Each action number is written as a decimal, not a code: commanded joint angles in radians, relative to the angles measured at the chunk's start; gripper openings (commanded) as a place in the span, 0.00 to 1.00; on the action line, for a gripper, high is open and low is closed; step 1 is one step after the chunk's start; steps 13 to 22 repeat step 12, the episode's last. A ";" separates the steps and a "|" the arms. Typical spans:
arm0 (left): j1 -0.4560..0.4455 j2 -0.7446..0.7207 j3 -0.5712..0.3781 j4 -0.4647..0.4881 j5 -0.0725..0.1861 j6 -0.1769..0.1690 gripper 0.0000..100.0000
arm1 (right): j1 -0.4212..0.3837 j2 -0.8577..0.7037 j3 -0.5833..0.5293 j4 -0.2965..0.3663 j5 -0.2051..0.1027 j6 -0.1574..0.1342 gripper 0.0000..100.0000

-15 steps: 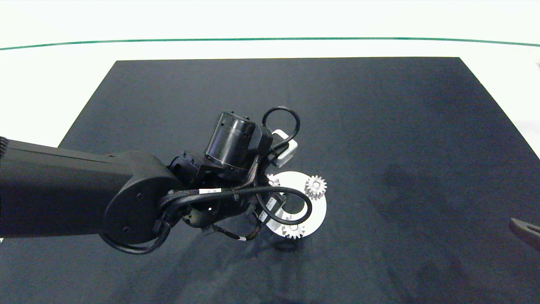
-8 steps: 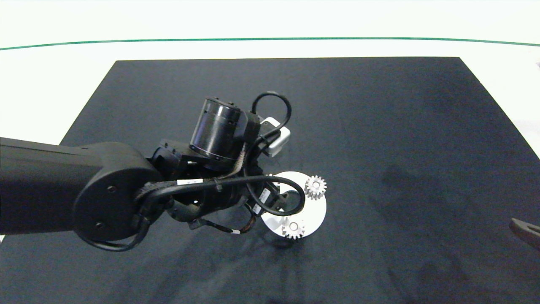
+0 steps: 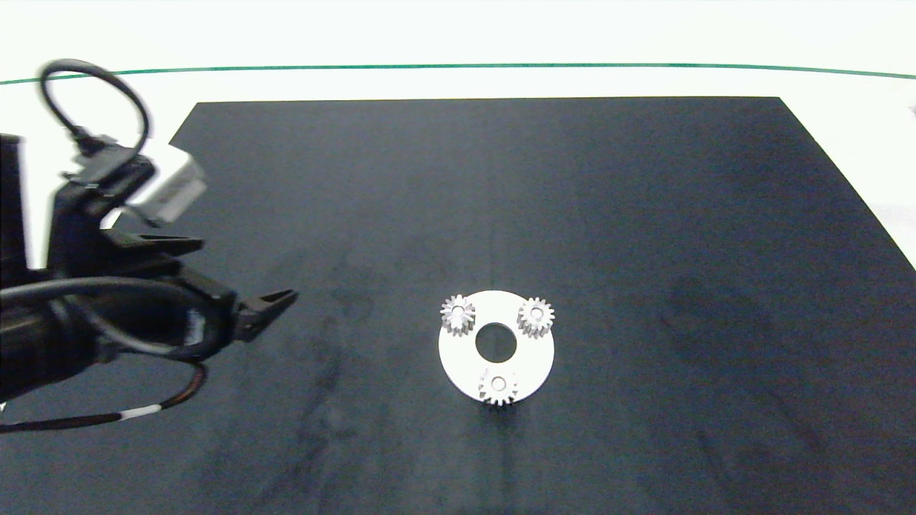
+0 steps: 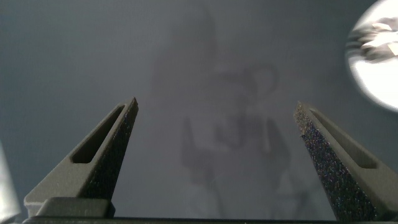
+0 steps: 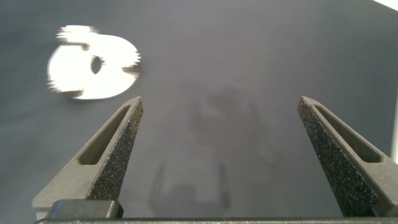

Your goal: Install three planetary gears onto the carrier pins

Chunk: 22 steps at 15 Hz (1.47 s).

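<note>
- The three planetary gears (image 3: 457,313) (image 3: 535,317) (image 3: 498,388) are small, silvery and toothed, and each sits flat on one of the carrier pins, in a triangle on the white disc (image 3: 533,357), just below the centre of the head frame.
- The disc lies flat on the dark mat (image 3: 644,214).
- The left gripper (image 3: 275,304) is at the left edge, pointing right, fingers wide apart and empty.
- The right gripper (image 5: 221,118) is also spread and empty; the disc (image 5: 81,68) looks blurred there.
</note>
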 commanded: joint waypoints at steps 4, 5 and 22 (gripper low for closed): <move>0.472 -0.663 0.138 0.245 0.004 0.005 1.00 | -0.308 -0.255 0.077 0.010 -0.019 -0.010 1.00; 0.495 -0.735 0.135 0.305 0.006 0.005 1.00 | -0.374 -0.380 0.137 0.019 -0.042 -0.046 1.00; 0.525 -1.084 0.155 0.374 0.006 0.089 1.00 | -0.479 -0.670 0.149 0.065 -0.106 -0.144 1.00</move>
